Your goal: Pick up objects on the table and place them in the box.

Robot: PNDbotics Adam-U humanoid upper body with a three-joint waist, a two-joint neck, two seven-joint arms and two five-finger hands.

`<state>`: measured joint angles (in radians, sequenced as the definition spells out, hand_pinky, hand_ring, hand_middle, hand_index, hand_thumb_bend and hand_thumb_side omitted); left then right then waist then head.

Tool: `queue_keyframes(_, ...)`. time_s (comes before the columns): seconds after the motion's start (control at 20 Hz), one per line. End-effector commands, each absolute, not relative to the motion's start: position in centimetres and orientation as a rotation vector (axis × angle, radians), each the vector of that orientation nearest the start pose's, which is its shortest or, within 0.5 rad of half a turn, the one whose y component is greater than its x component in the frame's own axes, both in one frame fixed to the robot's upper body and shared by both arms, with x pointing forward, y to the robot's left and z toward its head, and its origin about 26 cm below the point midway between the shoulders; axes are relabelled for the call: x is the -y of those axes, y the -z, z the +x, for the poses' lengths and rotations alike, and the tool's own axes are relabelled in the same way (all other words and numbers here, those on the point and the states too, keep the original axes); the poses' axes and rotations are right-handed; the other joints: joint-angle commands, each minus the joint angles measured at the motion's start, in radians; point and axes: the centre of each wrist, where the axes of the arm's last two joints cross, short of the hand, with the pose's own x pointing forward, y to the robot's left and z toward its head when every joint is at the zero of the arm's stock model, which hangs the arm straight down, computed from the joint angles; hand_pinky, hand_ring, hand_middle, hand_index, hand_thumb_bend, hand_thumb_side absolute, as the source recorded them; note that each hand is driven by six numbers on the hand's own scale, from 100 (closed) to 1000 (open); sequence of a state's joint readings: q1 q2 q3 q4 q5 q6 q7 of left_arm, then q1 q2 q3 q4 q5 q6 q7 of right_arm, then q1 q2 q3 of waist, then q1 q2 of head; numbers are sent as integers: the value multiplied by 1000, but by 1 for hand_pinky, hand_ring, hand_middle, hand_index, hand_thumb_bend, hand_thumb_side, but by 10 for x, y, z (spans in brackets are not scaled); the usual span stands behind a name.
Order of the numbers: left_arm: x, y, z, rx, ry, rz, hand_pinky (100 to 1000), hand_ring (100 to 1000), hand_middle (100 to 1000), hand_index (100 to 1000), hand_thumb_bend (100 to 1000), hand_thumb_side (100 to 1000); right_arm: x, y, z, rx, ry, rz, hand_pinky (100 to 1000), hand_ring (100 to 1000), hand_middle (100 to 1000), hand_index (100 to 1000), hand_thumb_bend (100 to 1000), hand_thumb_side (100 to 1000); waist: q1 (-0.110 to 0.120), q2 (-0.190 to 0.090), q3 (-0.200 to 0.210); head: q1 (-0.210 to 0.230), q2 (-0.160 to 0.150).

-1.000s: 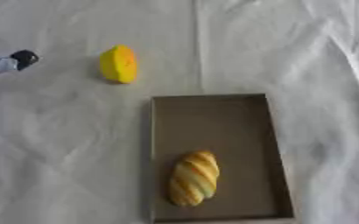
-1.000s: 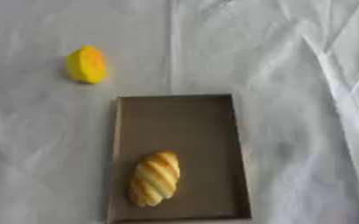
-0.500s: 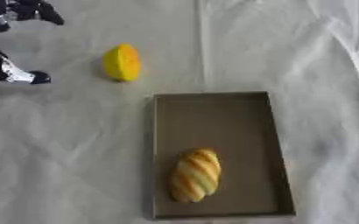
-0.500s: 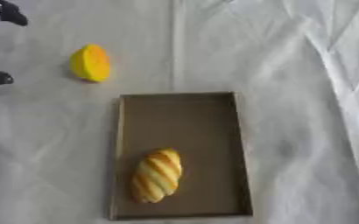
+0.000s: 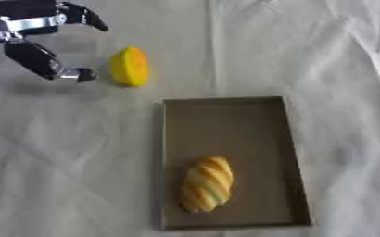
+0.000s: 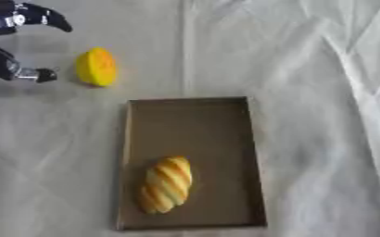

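A white cloth covered the surface (image 5: 79, 152), and on it lay a shallow brown box (image 5: 225, 115) holding a striped bread roll (image 5: 206, 184) in its near half. The left robot hand (image 5: 31, 34) hung at the upper left, fingers spread and grasping nothing, just beside the yellow fruit (image 5: 130, 66) (not touching it), which lay beyond the box's far left corner.

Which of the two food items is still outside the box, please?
The yellow fruit: it lies on the cloth beside the open left hand, whereas the striped bread roll already sits inside the box.
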<state>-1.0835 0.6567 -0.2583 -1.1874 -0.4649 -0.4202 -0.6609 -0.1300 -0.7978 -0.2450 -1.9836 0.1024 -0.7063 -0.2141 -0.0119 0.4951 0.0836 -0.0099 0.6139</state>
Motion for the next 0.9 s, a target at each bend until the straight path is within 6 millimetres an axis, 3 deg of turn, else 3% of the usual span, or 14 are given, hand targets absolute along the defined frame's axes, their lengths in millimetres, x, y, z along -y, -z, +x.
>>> queue_keyframes(0.05, -268, -344, 446, 1739, 1871, 679, 952, 1000, 870, 938, 431, 545, 381, -261, 265, -3033, 915, 758, 935, 743, 773, 885, 100, 114, 3, -32, -3, 5, 2)
queue_keyframes(0.4, -267, -330, 457, 1668, 1843, 661, 955, 1000, 874, 937, 476, 559, 380, -263, 265, -3053, 904, 726, 937, 739, 770, 885, 100, 135, 7, -31, -13, 10, 13)
queue_keyframes(0.9, -271, -309, 473, 1641, 1741, 706, 947, 1000, 866, 930, 468, 551, 379, -262, 266, -3078, 901, 706, 943, 736, 768, 886, 100, 176, 11, -28, -29, 23, 15)
